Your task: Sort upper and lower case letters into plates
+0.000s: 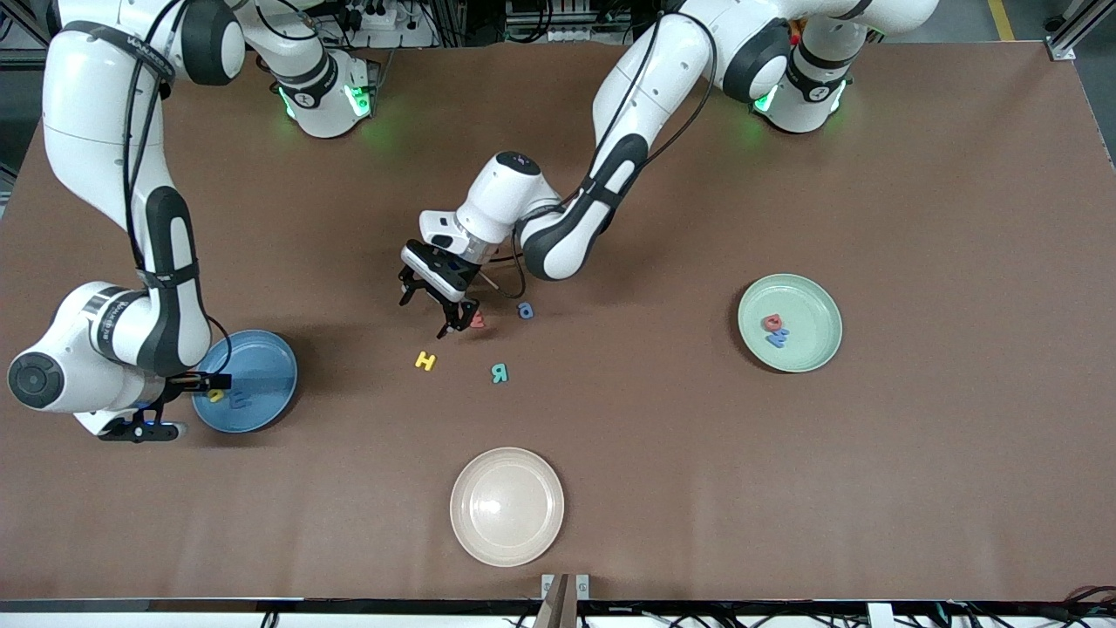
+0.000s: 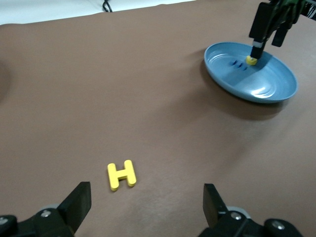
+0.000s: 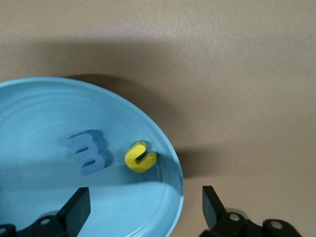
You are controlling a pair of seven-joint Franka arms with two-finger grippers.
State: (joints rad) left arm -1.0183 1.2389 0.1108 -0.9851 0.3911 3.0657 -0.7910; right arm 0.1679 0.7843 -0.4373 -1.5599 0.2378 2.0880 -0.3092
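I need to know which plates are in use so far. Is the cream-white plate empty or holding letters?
Empty. The cream-white plate shows only its bare surface in the front view, with no letters on it.

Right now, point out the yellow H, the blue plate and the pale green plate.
yellow H point(image 2: 121, 175): left wrist view, on its crossbar.
blue plate point(image 1: 270, 384): front view, on bare floor near its rim.
pale green plate point(image 1: 811, 305): front view, on bare inner surface.

Bright, even overhead light fills the room; the brown table point(image 1: 785, 488) shows soft shadows under both arms and beside the blue plate point(image 1: 261, 397). A white glare spot sits on the cream plate point(image 1: 488, 506). Green glow marks the arm bases. Wrist views are sharp
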